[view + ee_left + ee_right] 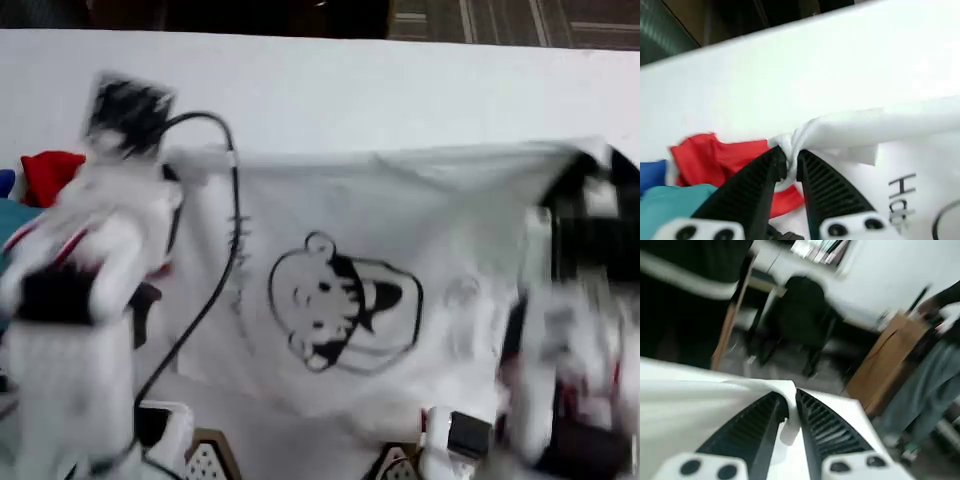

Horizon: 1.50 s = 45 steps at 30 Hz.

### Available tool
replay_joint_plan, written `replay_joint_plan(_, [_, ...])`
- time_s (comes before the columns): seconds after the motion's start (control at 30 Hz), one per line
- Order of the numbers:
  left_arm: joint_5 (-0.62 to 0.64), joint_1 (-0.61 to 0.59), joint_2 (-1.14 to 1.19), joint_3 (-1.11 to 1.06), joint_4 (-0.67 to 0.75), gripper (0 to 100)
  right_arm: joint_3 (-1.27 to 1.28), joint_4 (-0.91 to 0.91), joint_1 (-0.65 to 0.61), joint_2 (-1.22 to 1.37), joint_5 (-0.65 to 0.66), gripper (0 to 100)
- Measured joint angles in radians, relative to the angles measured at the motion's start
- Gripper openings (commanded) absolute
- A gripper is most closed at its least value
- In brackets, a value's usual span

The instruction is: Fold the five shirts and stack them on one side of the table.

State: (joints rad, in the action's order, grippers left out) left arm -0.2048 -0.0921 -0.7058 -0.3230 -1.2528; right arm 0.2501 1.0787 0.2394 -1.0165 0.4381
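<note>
A white shirt (400,210) with a black cartoon print hangs spread between both arms above the white table (350,90). At the shirt's left upper corner, my left gripper (188,163) is shut on a bunched bit of the cloth; the left wrist view has the black fingers (790,161) pinching the white shirt (880,125). My right gripper (592,165) holds the right upper corner, and in the right wrist view it (790,402) is shut on the shirt's edge (700,390). The shirt's lower hem droops toward the table's front.
A red shirt (50,175) lies crumpled at the table's left edge, with a blue one (5,185) and a teal one (10,225) beside it. A black cable (225,250) loops from the left arm across the white shirt.
</note>
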Motion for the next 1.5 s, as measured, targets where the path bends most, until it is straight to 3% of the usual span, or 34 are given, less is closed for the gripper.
replay_joint_plan(0.2, [0.000, 0.017, 0.258, -0.060, 0.315, 3, 0.193, -0.244, -0.094, 0.258, 0.000, 1.7])
replay_joint_plan(0.37, [0.000, 0.025, 0.539, 0.130, 0.348, 3, 0.089, -0.344, -0.103, 0.523, 0.000, 1.7])
replay_joint_plan(0.67, [0.000, 0.025, 1.039, 0.769, 0.026, 3, -0.391, -0.098, -0.103, 0.977, 0.000, 1.7])
replay_joint_plan(0.8, [0.000, 0.025, 1.215, 1.008, -0.046, 3, -0.516, -0.048, -0.103, 1.122, 0.000, 1.7])
replay_joint_plan(1.0, [-0.083, 0.048, 1.396, 1.353, -0.204, 3, -0.743, 0.051, -0.117, 1.247, 0.000, 1.7])
replay_joint_plan(1.3, [-0.100, 0.035, 1.550, 1.548, -0.499, 3, -0.815, 0.407, -0.158, 1.323, 0.000, 1.7])
replay_joint_plan(1.5, [-0.098, -0.006, 1.519, 1.433, -0.517, 3, -0.819, 0.580, -0.172, 1.323, 0.005, 1.8])
